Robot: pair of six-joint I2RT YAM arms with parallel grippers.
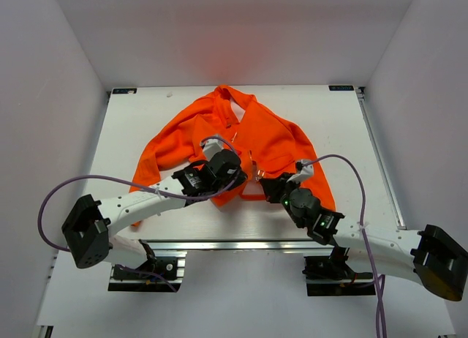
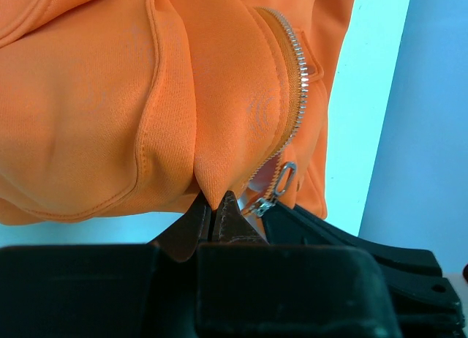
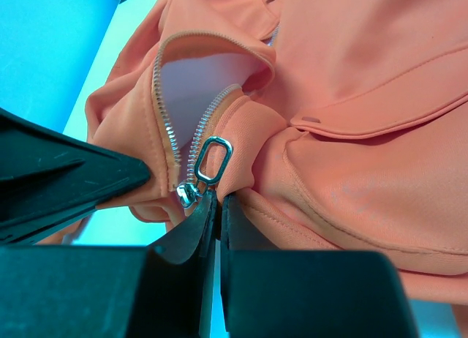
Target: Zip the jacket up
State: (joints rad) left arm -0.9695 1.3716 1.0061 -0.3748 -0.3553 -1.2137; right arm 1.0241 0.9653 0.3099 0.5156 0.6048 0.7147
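The orange jacket (image 1: 248, 137) lies spread on the white table, collar at the far side, front open with pale lining (image 3: 197, 78) showing. My left gripper (image 1: 238, 175) is shut on a fold of the jacket's bottom hem (image 2: 216, 184), just left of the zipper. My right gripper (image 1: 265, 183) is shut on the opposite hem fold (image 3: 245, 184), right beside the metal zipper slider (image 3: 189, 195) and its pull ring (image 3: 213, 159). The slider (image 2: 265, 203) sits at the bottom of the zipper teeth (image 2: 296, 82). The two grippers are close together at the hem.
The white table (image 1: 146, 118) is walled by white panels on three sides. A metal rail (image 1: 241, 244) runs along the near edge by the arm bases. Purple cables (image 1: 95, 181) loop off each arm.
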